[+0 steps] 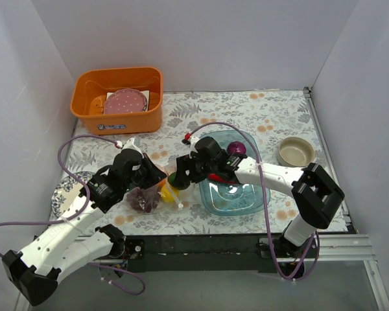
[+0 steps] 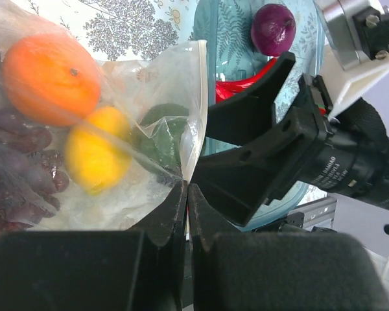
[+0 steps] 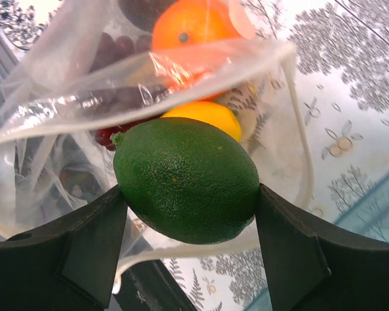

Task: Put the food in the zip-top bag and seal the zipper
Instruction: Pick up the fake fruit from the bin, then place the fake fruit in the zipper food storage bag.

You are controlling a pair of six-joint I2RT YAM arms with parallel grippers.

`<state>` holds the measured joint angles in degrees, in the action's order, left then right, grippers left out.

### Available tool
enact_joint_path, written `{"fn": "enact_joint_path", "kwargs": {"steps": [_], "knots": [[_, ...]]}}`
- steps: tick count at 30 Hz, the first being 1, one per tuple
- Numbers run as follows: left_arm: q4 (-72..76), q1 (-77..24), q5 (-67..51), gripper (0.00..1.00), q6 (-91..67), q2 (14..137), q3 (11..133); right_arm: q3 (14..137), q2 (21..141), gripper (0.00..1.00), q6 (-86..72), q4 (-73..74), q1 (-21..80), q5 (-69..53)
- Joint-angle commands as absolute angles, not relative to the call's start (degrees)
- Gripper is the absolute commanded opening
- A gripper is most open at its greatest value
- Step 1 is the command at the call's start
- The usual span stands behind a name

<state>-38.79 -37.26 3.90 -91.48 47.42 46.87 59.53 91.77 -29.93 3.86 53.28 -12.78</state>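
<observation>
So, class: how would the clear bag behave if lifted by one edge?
Probably floppy: the bag wrinkles and sags around the orange. Its mouth would likely collapse if the left gripper, pinching one edge, let go. Glossy film, so perhaps slippery.

White arms (image 1: 58,241), black joints
Purple cables (image 1: 266,201) are looped along both; white lettering (image 2: 329,170) is printed on a black wrist.

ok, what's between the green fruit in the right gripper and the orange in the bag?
The lemon, inside the bag. The right wrist view shows it: orange farthest, lemon in the middle, green fruit nearest.
</observation>
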Motion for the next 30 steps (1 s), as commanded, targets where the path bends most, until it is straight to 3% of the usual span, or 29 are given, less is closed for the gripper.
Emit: {"fn": "enact_joint_path", "kwargs": {"steps": [1, 7, 15, 30], "knots": [[-40.69, -37.44, 5.62, 0.0, -91.23, 44.91, 49.13, 63.2, 92.29, 0.66, -31.9, -4.64, 54.4, -16.34], [-41.48, -37.44, 7.29, 0.0, -90.97, 43.6, 49.39, 64.68, 95.27, 0.67, -33.22, -10.02, 54.93, -20.91], [-40.7, -37.44, 8.88, 0.0, -92.02, 41.22, 49.13, 66.18, 99.14, 0.82, -30.94, -10.11, 55.11, -29.7], [-40.43, -37.35, 9.49, 0.0, -92.2, 40.78, 48.95, 62.49, 95.89, 0.98, -30.32, -10.82, 55.11, -27.52]]}}
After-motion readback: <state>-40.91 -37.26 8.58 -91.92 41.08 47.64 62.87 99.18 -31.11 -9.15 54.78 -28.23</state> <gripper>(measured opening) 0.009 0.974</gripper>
